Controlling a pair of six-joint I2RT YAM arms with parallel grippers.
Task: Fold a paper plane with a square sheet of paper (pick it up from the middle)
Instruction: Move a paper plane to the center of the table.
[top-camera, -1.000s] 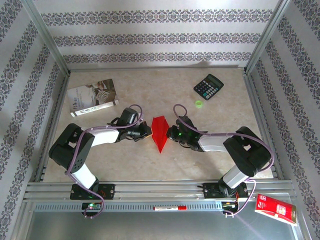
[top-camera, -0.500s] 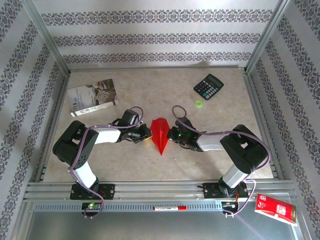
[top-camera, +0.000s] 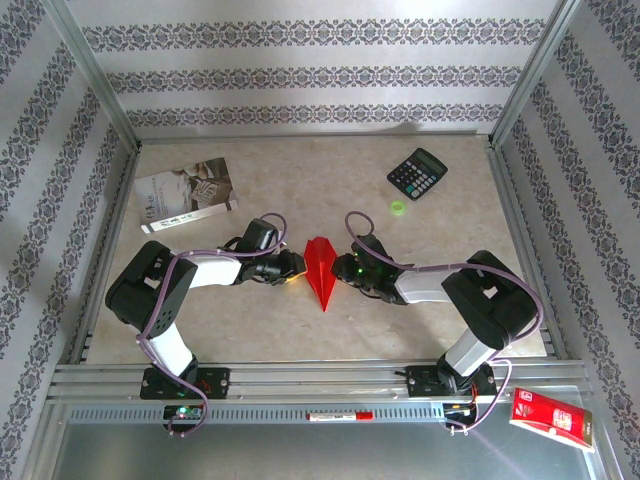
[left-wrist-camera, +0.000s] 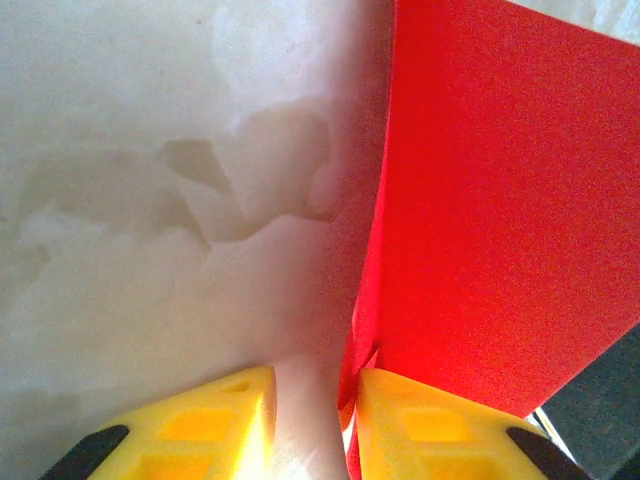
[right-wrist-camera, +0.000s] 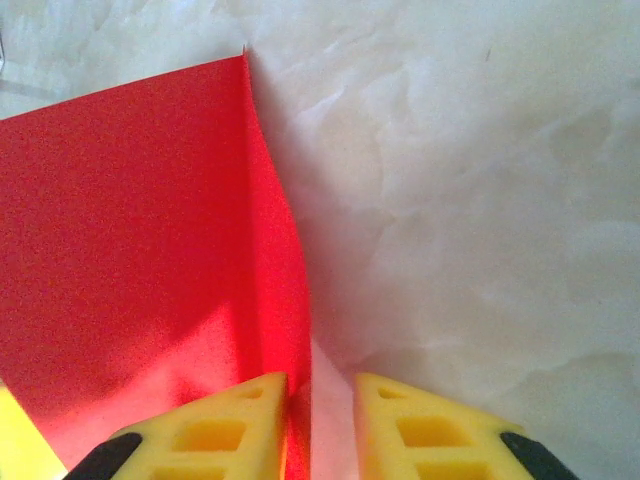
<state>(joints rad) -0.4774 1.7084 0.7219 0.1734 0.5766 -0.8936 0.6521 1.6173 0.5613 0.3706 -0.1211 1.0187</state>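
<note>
While the paper plane (top-camera: 320, 268) is lying near the middle of the worktop (top-camera: 250, 330), its pointed end is being directed toward the near edge, and it is being flanked closely by the left gripper (top-camera: 295, 268) and the right gripper (top-camera: 343, 270). In the left wrist view the jaws are being held a little apart, with bare worktop showing in the gap and the red paper's edge resting against the inner side of one yellow finger (left-wrist-camera: 430, 420); nothing is being clamped. The right wrist view is showing the same: jaws slightly apart, the paper's folded edge standing in the gap just beside one finger (right-wrist-camera: 210, 430), not pinched. A raised red flap is being seen beside each gripper.

The plane is being judged as very light, thin and limp, with creases likely to spring open once unsupported. It is probably sliding easily on the smooth worktop and is being thought easy to crumple or tear under a hard squeeze. The best hold is being judged to be at the centre crease, midway along its length, where the layers are thickest. The calculator (top-camera: 416, 173) and the booklet (top-camera: 186, 195) are lying well apart from it, toward the far corners.
</note>
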